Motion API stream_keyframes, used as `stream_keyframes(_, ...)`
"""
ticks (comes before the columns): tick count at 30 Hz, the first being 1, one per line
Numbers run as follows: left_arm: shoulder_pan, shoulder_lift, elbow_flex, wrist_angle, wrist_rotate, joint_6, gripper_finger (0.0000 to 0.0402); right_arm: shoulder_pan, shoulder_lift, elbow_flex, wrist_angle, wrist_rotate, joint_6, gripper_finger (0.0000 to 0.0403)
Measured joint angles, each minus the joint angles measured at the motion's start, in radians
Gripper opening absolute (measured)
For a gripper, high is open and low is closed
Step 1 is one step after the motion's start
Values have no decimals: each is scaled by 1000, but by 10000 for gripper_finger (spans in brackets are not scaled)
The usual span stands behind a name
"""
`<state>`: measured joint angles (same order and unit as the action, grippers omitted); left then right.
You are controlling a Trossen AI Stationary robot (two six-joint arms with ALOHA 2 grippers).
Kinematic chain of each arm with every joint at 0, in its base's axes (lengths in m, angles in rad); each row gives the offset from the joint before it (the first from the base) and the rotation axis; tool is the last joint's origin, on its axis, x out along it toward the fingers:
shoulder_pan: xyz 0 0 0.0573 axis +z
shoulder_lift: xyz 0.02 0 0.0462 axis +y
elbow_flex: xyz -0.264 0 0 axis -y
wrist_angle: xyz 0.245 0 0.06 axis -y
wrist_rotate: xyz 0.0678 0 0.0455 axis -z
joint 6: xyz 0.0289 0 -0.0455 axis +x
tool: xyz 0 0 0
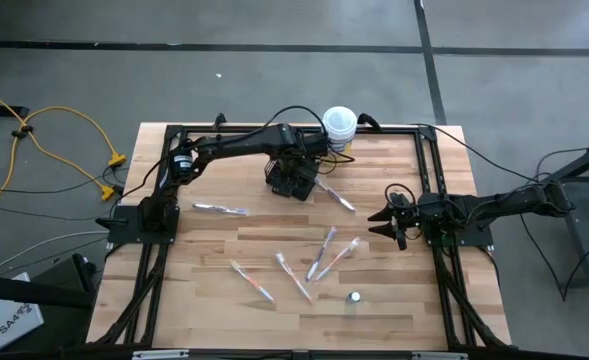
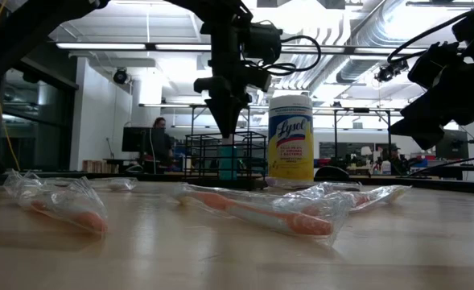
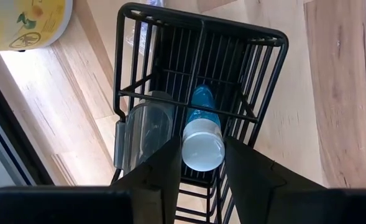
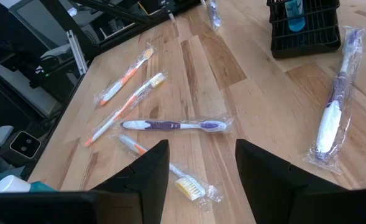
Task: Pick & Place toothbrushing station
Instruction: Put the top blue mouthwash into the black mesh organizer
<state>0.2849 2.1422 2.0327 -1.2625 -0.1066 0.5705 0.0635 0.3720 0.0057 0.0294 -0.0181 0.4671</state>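
Observation:
A black wire basket (image 1: 292, 180) stands at the far middle of the table. My left gripper (image 3: 202, 150) hangs over it, pointing down, shut on a teal tube (image 3: 201, 115) that stands in one compartment. A clear greyish tube (image 3: 146, 127) sits in the compartment beside it. Several wrapped toothbrushes (image 1: 322, 252) lie flat on the wood in front of the basket, one more (image 1: 221, 208) to its left and one (image 1: 335, 195) just to its right. My right gripper (image 1: 386, 222) waits open near the table's right edge, over bare wood. My left gripper pinches the teal tube's white top end (image 3: 202, 155) between its two fingers, one on each side. The fingers come from above, pointing down. The tube stands upright inside the basket's compartment; whether its lower end rests on the basket's bottom cannot be seen.
A white-lidded, yellow-labelled canister (image 1: 340, 128) stands just behind the basket at the far edge. A small white-topped tube (image 1: 355, 297) stands upright near the front right. A black frame (image 1: 429, 180) runs around the table.

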Motion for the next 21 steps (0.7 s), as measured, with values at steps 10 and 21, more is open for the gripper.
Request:
stream_keyframes(10, 1, 0, 0, 3, 0, 3, 136, 0, 0, 0, 0, 0, 0, 176)
stream_keyframes(21, 1, 0, 0, 2, 0, 5, 136, 0, 0, 0, 0, 0, 0, 176)
